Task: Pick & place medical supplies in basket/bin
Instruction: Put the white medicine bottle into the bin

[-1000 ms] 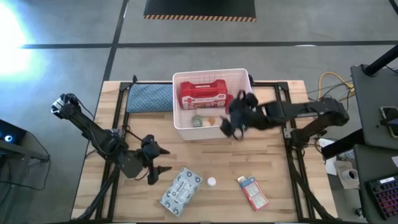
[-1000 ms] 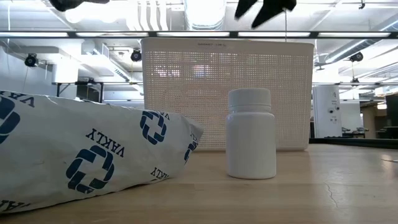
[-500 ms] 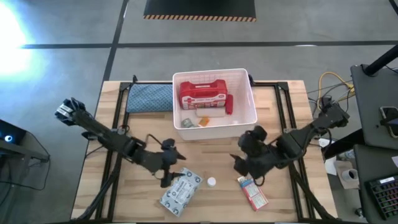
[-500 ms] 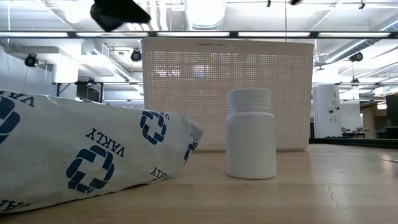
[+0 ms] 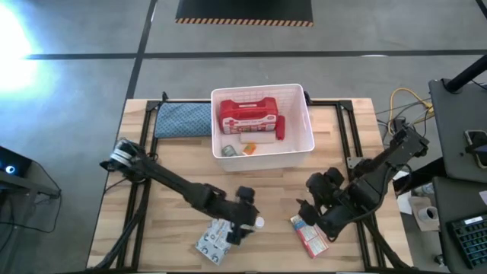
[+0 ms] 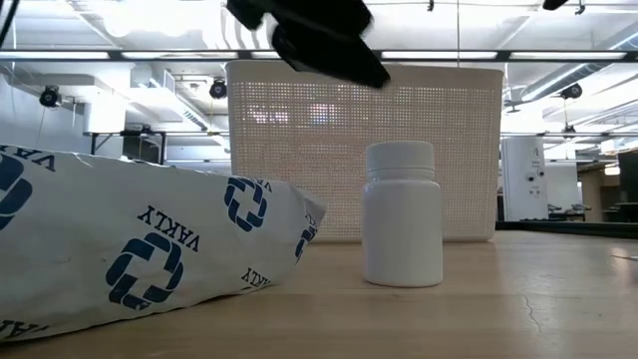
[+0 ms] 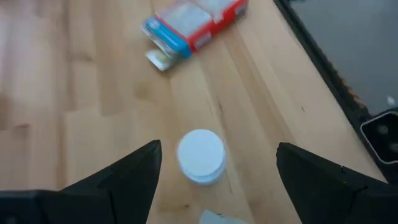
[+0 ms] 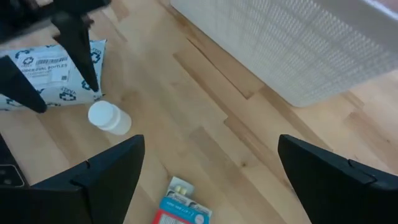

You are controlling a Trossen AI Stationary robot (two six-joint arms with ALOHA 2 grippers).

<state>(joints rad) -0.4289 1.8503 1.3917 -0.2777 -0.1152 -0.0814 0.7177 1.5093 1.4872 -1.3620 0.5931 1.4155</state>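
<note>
1. White plastic tub with perforated walls and a thick rim (image 5: pixel 301 109): stands at the far middle of the pale wooden surface (image 5: pixel 167 171). It already holds the red first-aid case with a white cross (image 5: pixel 246 116), a red tube (image 5: pixel 280 127) and some small items I cannot identify.

2. Small white capped bottle (image 5: pixel 259 223): upright on the near part of the surface, well apart from the tub. In the left wrist view it (image 7: pixel 201 155) sits straight ahead, centred in the gap between the two dark fingers.

3. Grey-white patterned wipes packet (image 5: pixel 216 242): lies flat, just beside the bottle on the robot's left, its long axis running diagonally.

4. Small red-white-blue box (image 5: pixel 309 235): lies flat on the bottle's other side, near it but not touching, long axis also diagonal.

5. Left gripper (image 5: pixel 242 228): hovers over the packet's edge, beside the bottle, fingers partly open. Of the two arms it is the nearer to both bottle and packet; judged from the wrist view, the bottle is its target.

6. Right gripper (image 5: pixel 307 216): hangs above the box's inner end, fingers apart and holding nothing. The box lies just ahead of its fingers in the right wrist view (image 8: pixel 181 212), so this arm is the nearer to it.

7. Teal-blue textured cloth pad (image 5: pixel 183 119): beside the tub; not a supply.
</note>
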